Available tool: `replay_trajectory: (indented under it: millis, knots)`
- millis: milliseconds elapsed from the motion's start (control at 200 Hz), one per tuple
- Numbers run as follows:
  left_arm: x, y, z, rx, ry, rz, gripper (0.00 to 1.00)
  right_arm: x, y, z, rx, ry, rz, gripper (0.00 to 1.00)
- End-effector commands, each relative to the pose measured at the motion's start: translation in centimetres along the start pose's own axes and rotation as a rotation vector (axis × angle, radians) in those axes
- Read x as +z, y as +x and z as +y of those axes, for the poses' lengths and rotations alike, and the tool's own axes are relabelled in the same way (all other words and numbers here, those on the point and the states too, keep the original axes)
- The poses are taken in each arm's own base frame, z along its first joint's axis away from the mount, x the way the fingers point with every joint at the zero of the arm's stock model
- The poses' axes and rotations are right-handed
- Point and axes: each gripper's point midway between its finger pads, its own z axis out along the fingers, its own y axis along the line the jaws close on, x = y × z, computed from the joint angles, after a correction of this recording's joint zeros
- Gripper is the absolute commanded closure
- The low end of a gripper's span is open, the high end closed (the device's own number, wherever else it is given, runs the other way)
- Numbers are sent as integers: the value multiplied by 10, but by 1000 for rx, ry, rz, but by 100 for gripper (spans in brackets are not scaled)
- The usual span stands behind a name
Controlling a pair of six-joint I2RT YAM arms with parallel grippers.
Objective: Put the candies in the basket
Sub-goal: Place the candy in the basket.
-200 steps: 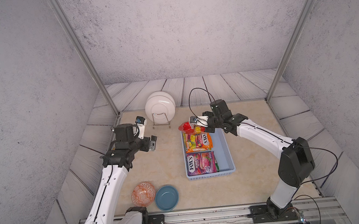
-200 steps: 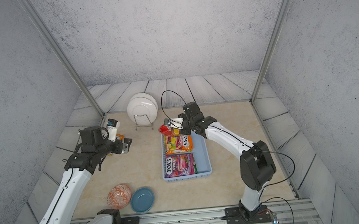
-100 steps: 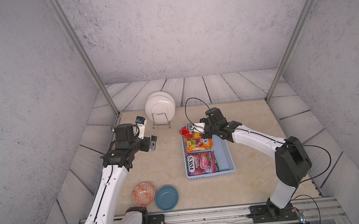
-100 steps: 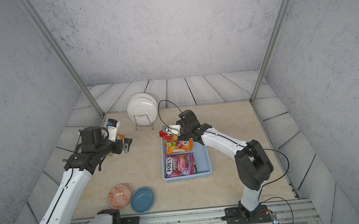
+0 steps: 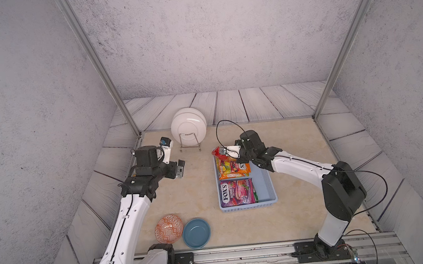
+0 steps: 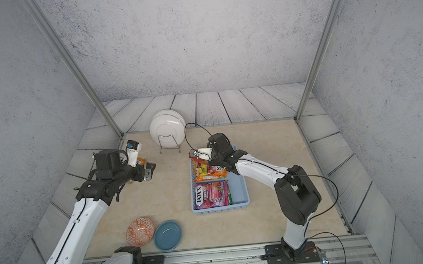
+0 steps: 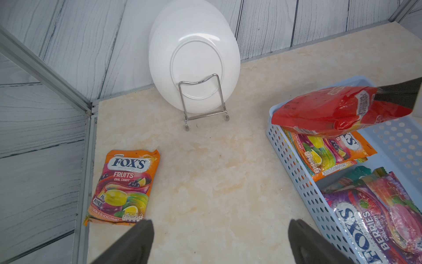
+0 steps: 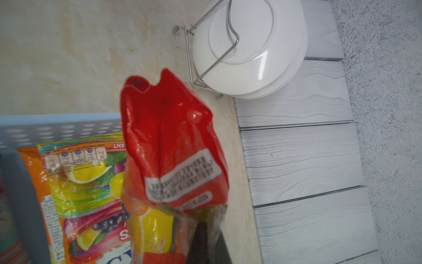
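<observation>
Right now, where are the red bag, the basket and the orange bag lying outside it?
red bag (image 7: 319, 109): left wrist view, its glossy side.
basket (image 5: 264, 185): in a top view, bare floor.
loose orange bag (image 7: 124, 185): left wrist view, printed front.

Light: bright, even, diffuse, from overhead.
Shadows: faint and soft-edged on the table (image 5: 197, 191) beneath the 2 arms in both top views.
Glare: white highlights on the red bag (image 8: 173, 128) over the 12 o'clock end of the basket (image 5: 263, 185); mild sheen on the white plates (image 7: 194, 57).
Focus: both top views and the left wrist view sharp; right wrist view soft, the red bag's near end blurred.
Distortion: wide-angle, with the frame posts (image 5: 98, 64) splaying toward 11 and 1 o'clock.
</observation>
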Motion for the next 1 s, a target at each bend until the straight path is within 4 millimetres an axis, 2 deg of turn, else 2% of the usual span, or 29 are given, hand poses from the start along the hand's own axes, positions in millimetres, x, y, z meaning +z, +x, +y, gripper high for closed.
replay_trajectory:
  millis: [0, 170, 270, 370, 445, 525, 706, 831, 991]
  knots:
    - [-2, -6, -4, 3, 15, -14, 2, -7, -1, -23, -16, 103, 4, 100]
    - [-1, -4, 0, 5, -3, -2, 2, -7, -2, -17, -18, 87, -5, 100]
    - [0, -3, -4, 7, 16, -8, 2, -6, -4, -1, -22, 38, -46, 100]
    - [1, -4, -2, 3, 8, 1, 2, -6, -8, 25, -9, -47, -90, 100]
    - [0, -6, -3, 2, 14, -5, 2, -10, -9, 43, 19, -115, -108, 89]
    - [1, -3, -3, 4, 16, -6, 2, -15, -7, 58, 30, -168, -95, 73]
    - [1, -5, -3, 0, 17, -7, 2, -37, -8, 73, 83, -268, -69, 56]
    - [2, -4, -3, -5, 19, 2, 1, -51, -10, 68, 132, -279, -55, 47]
    - [2, -4, -3, -1, 19, -6, 1, -70, -25, 51, 302, -307, -47, 38]
